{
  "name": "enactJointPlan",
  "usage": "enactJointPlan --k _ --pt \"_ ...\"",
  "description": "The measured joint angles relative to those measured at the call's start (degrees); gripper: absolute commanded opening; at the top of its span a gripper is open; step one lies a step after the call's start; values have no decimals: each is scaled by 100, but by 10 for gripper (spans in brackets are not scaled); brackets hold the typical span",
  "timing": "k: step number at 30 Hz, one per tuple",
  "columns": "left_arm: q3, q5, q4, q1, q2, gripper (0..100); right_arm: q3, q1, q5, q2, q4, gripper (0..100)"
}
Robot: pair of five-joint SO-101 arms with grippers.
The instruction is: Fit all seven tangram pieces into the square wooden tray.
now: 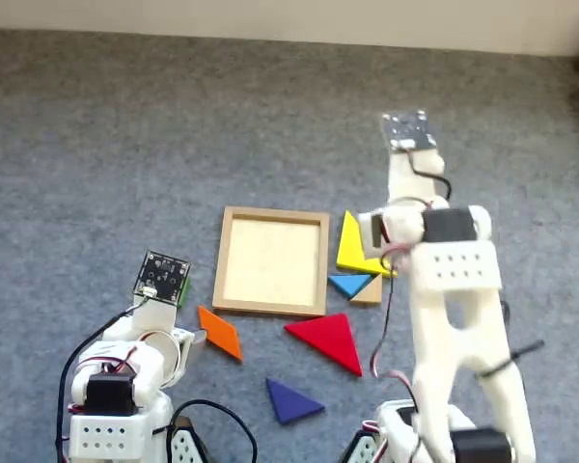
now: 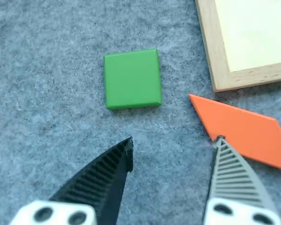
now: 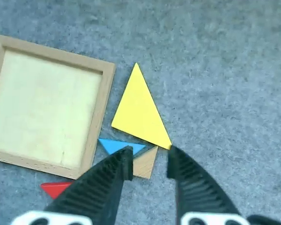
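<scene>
Closest to me, my left end effector (image 2: 174,139) hangs released over the grey felt of the table (image 2: 47,56), jaws wide and holding nothing. One fingertip sits over the edge of the orange parallelogram (image 2: 241,131), and the green square (image 2: 132,78) lies just beyond the gap. Past them is a corner of the wooden tray (image 2: 210,51), which holds no pieces.

My right end effector (image 3: 149,150) is also unclenched, with a narrower gap and nothing in it. It hovers at the spot where the light blue triangle (image 3: 119,146), a wood-coloured piece (image 3: 145,164) and the yellow triangle (image 3: 139,112) crowd together beside the tray's right side. I cannot tell whether the blue one overlaps the wooden one.

From above, the red triangle (image 1: 328,338) and dark blue triangle (image 1: 291,399) lie apart in front of the tray.

All seven pieces look to be outside, so I judge this to be the start. These pieces are thin and flat. I should centre over the green square, align my jaws with two parallel edges, and descend until the tips touch the felt before closing. The clustered pieces are probably best nudged apart first.
</scene>
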Motion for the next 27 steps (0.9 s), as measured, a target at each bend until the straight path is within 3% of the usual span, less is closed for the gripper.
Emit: enactJointPlan --k 13,27 --pt "0 0 0 0 0 256 -905 -809 545 2418 -9 316" --pt "0 0 0 0 0 256 -1793 -800 1099 3965 -18 316"
